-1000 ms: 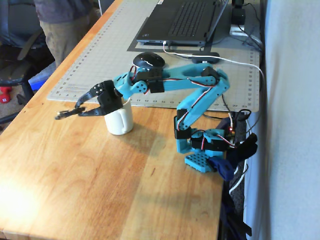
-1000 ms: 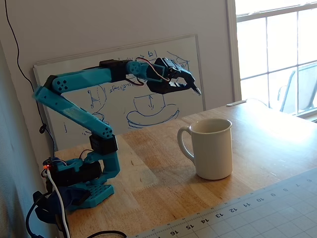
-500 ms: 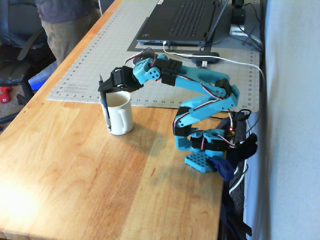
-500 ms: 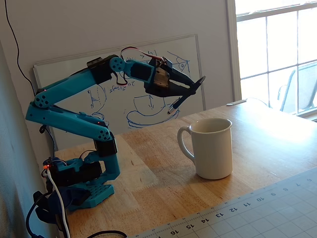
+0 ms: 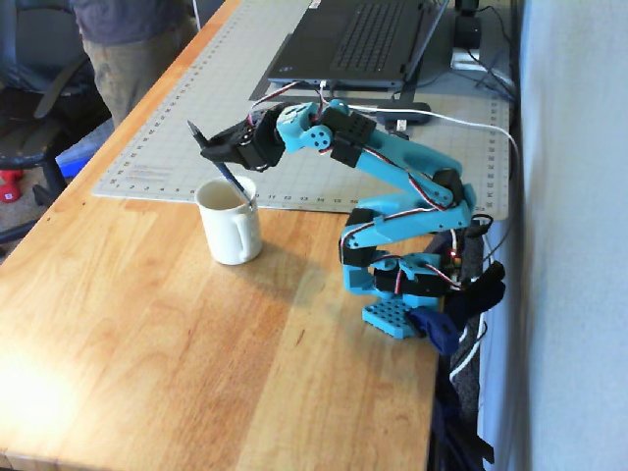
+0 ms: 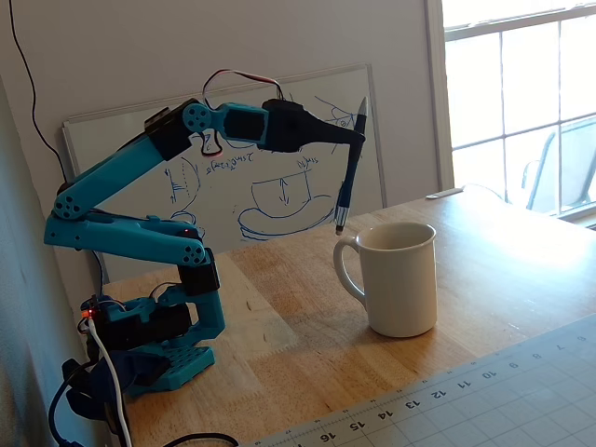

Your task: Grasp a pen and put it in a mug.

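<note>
The cream-white mug stands upright on the wooden table, also in the other fixed view, with its handle toward the arm. My gripper is shut on the dark pen and holds it nearly upright, slightly tilted, silvery tip down. The tip is at about rim height. In one fixed view it lies over the mug's opening. In the other it hangs just left of the rim, above the handle. It is not inside.
The arm's blue base sits at the table's edge. A grey cutting mat lies behind the mug, with a laptop on it. A whiteboard leans on the wall. A person stands beyond the table.
</note>
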Motion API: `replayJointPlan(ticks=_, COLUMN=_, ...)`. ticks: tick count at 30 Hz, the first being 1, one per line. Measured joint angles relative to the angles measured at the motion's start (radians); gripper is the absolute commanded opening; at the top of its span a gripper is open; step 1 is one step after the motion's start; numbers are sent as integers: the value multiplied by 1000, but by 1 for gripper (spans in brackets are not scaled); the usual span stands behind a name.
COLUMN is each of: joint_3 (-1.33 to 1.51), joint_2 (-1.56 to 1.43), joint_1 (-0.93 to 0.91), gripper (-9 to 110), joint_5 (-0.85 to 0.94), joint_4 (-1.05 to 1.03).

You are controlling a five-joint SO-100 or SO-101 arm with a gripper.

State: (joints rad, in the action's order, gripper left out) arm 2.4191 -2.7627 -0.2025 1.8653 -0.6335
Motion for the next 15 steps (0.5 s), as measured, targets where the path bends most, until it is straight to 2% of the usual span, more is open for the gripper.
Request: replayJointPlan(ticks=15, joint_3=0, joint_2=104, joint_1=0, gripper=0, joint_5=52, joint_4=471)
